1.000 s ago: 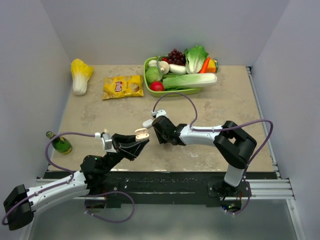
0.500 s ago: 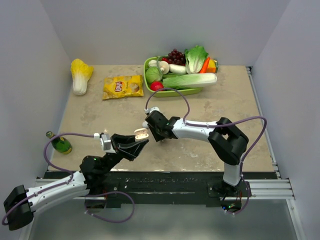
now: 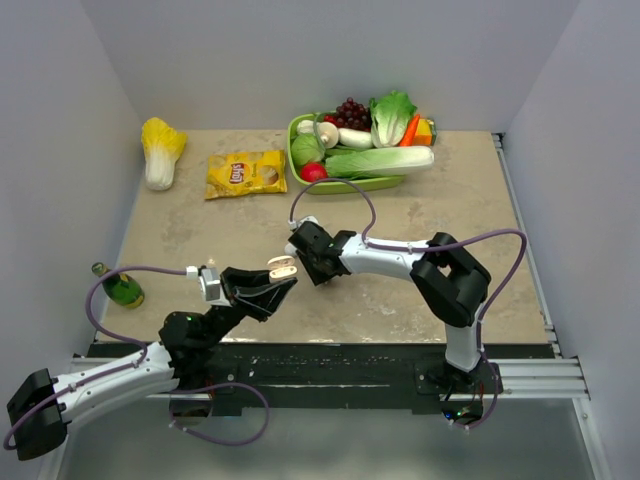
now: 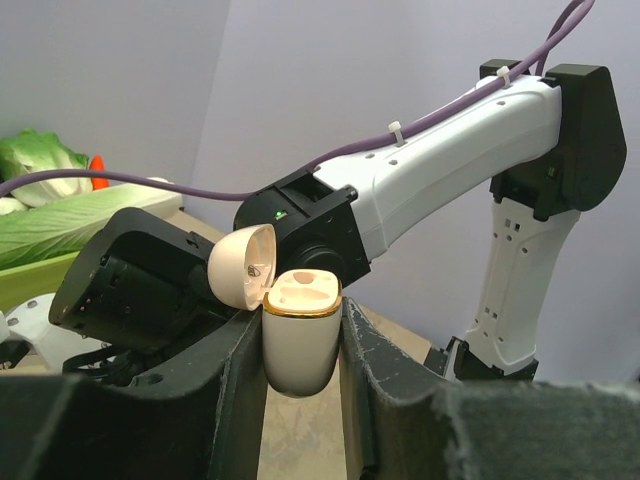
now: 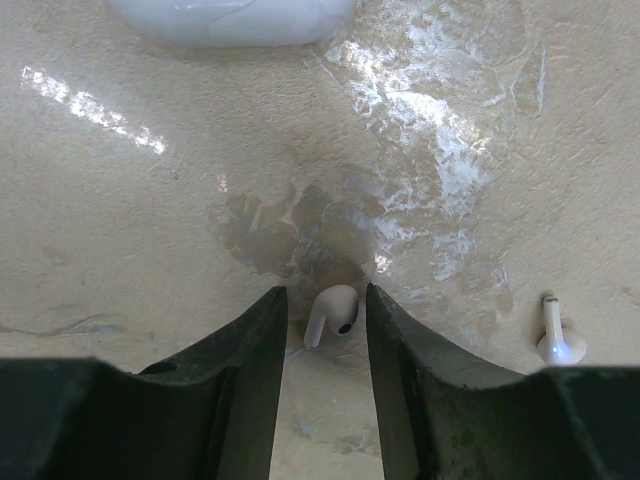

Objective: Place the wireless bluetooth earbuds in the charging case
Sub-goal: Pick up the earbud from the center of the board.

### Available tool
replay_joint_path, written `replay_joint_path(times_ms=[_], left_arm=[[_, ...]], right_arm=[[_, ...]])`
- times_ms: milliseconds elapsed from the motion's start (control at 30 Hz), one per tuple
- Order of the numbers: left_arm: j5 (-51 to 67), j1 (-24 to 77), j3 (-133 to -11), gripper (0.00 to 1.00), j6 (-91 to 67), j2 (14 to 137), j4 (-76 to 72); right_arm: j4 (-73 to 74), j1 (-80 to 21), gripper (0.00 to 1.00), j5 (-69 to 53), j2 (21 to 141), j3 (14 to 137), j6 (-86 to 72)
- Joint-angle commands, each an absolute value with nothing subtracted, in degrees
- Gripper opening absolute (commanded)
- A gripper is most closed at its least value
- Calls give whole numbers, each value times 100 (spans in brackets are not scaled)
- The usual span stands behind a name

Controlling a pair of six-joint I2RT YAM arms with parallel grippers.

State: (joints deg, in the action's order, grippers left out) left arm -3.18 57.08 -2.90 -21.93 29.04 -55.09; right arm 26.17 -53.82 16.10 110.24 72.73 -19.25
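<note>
The charging case (image 4: 298, 352) is a white oval with its lid open and a beige inside. My left gripper (image 4: 302, 328) is shut on its body and holds it upright above the table. From above, the case (image 3: 284, 267) sits just left of my right gripper (image 3: 305, 258). In the right wrist view, my right gripper (image 5: 324, 296) points down at the table, open. One white earbud (image 5: 333, 312) lies between its fingertips, close to the right finger. A second earbud (image 5: 556, 336) lies on the table to the right, outside the jaws.
A white rounded object (image 5: 230, 15) lies just beyond the right gripper. At the back are a green tray of vegetables (image 3: 350, 183), a yellow chips bag (image 3: 245, 173) and a napa cabbage (image 3: 160, 150). A green bottle (image 3: 120, 288) lies at the left edge.
My right arm has turned its gripper a little in place. The left arm and the case have stayed where they were.
</note>
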Motion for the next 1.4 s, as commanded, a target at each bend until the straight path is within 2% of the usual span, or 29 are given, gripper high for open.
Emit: replay_joint_path(times_ms=[0, 467, 767, 867, 1167, 1367], left_arm=[[-237, 5739, 791, 0, -2232, 2892, -5906], [-246, 5739, 800, 0, -2259, 2874, -5906], [-237, 5739, 817, 0, -2268, 2909, -5915], [-246, 5739, 826, 0, -2268, 2918, -5933], [-281, 5739, 853, 0, -2215, 2848, -6020], [-351, 5739, 747, 0, -2083, 2874, -6213]], right_arm=[[2725, -5344, 41, 1494, 11100, 7330, -1942], [2540, -5317, 27, 1397, 10986, 7075, -1995], [2487, -5291, 11, 1432, 10872, 6961, -2030], [2426, -5282, 0, 1468, 10785, 6900, -2056], [1521, -5273, 0, 1757, 9985, 6390, -2373], [1161, -5273, 0, 2240, 8984, 6118, -2408]])
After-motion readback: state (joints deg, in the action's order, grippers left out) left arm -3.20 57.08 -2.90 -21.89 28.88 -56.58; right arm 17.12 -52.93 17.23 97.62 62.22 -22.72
